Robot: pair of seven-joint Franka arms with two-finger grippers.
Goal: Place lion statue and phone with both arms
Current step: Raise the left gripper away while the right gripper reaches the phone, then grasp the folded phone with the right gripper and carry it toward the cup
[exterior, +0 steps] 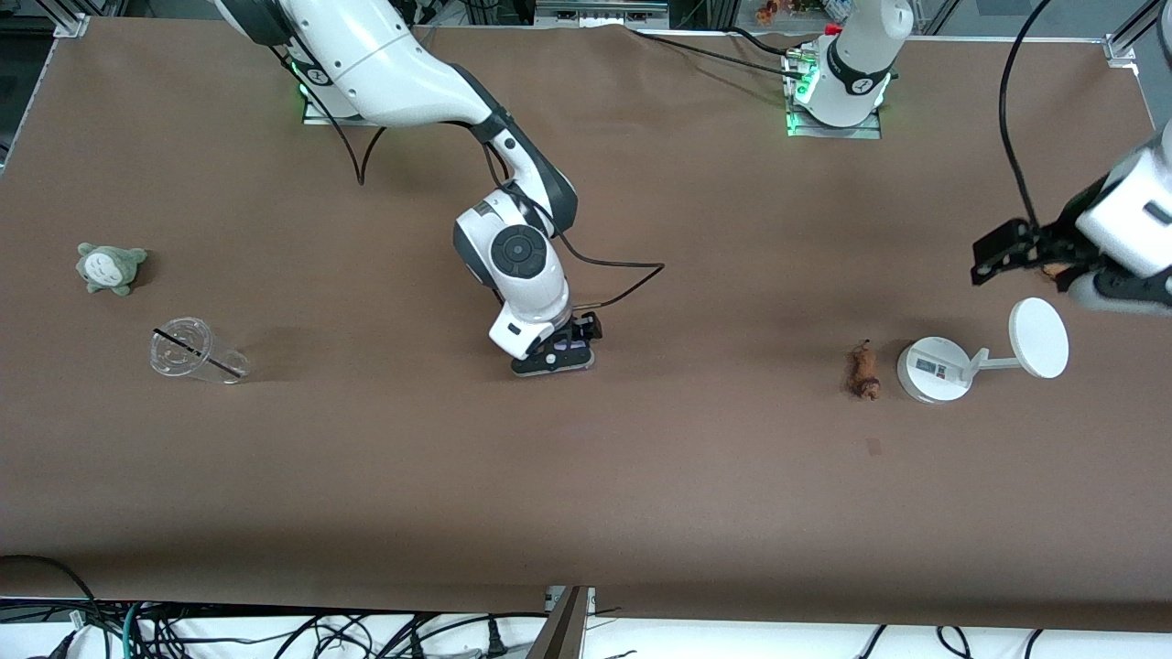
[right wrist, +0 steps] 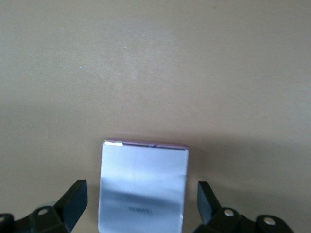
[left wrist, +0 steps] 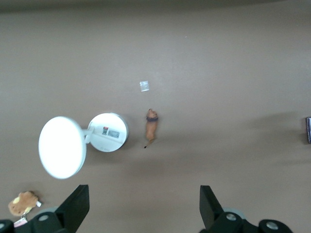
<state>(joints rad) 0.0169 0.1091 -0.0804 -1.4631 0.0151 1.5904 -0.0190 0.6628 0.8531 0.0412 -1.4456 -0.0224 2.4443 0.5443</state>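
Observation:
The phone (exterior: 556, 360), a pale lavender slab with a dark edge, lies flat on the brown table near its middle. My right gripper (exterior: 560, 351) is down over it and open. In the right wrist view the phone (right wrist: 142, 187) lies between the two fingers (right wrist: 73, 196), with a gap on each side. The lion statue (exterior: 862, 369), small and brown-orange, lies on the table beside the white stand. My left gripper (exterior: 1003, 251) is open and empty, up in the air above the table by the stand. The left wrist view shows the lion (left wrist: 151, 127) below my left gripper (left wrist: 144, 196).
A white stand (exterior: 932, 369) with a round disc (exterior: 1038, 338) stands toward the left arm's end, with a brown plush (left wrist: 23, 203) near it. A grey-green plush (exterior: 110, 266) and a clear plastic cup (exterior: 194, 351) on its side lie toward the right arm's end.

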